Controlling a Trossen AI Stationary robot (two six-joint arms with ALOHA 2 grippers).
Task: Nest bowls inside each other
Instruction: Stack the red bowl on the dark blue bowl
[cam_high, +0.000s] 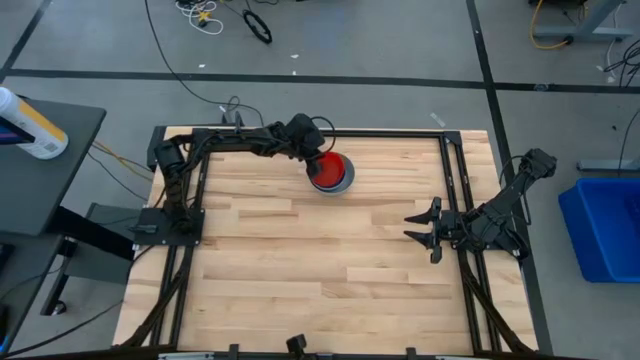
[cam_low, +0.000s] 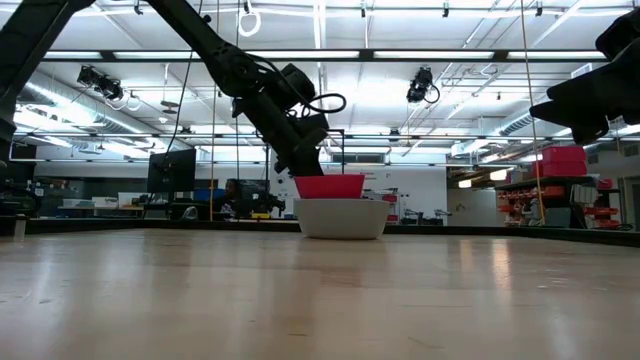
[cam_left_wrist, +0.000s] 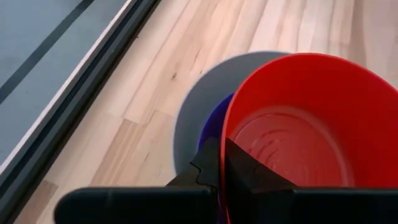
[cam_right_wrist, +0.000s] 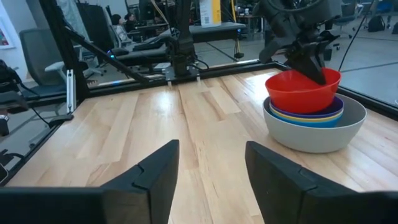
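A grey bowl (cam_right_wrist: 314, 134) stands on its base on the far middle of the table, with blue (cam_right_wrist: 311, 120) and yellow (cam_right_wrist: 297, 114) bowls nested in it. A red bowl (cam_right_wrist: 301, 93) sits on top of that stack, its lower part down inside and its rim slightly tilted. My left gripper (cam_high: 316, 160) is shut on the red bowl's rim at the bowl's far-left side. My right gripper (cam_high: 425, 228) waits open near the table's right edge, holding nothing. My left gripper pinches the red bowl's rim (cam_left_wrist: 227, 146), with one finger (cam_left_wrist: 249, 171) inside the bowl and the other (cam_left_wrist: 208, 165) outside. The fingers slant down from the table's far-left side. The bowl stays upright and slightly tilted, its bottom down in the stack.
A black metal frame (cam_high: 180, 180) runs along the table's left, far and right edges. Bare wood (cam_high: 300, 260) stretches between the stack and the near edge. The stack stands close to the far frame rail (cam_high: 390, 134).
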